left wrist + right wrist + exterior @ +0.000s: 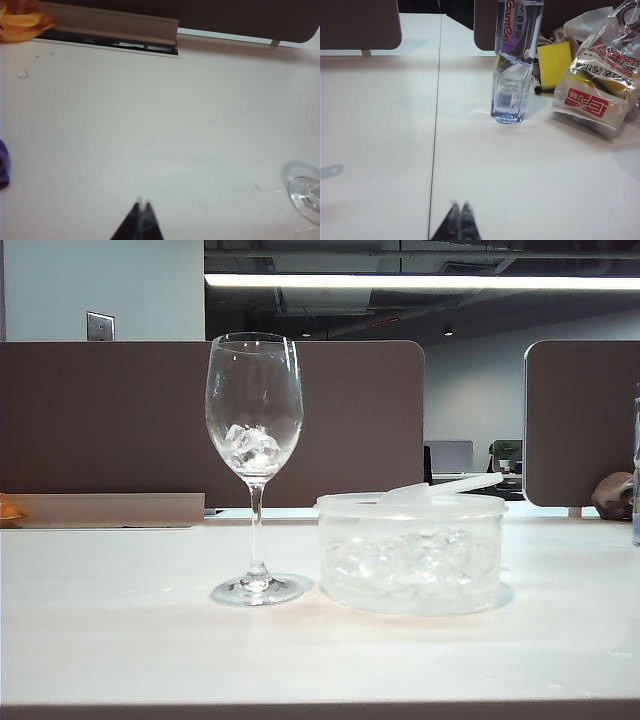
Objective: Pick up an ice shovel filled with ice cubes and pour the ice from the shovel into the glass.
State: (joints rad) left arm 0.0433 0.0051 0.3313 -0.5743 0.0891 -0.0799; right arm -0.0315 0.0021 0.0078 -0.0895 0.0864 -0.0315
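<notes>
The glass (254, 430) stands upright left of centre in the exterior view, with a few ice cubes (251, 445) in its bowl. Its round foot (306, 195) shows at the edge of the left wrist view. Right of it sits a round translucent tub (411, 555) holding more ice cubes (405, 560). The ice shovel (445, 488) lies flat across the tub's rim. Neither arm appears in the exterior view. My left gripper (142, 202) is shut and empty over bare table, well away from the glass foot. My right gripper (460, 205) is nearly shut over bare table too.
A water bottle (515, 60) stands ahead of the right gripper, with a bagged loaf (600, 85) and a yellow sponge (554, 62) beside it. Brown partitions (110, 420) line the table's far edge. An orange object (22, 22) and a purple cloth (3, 165) lie near the left gripper.
</notes>
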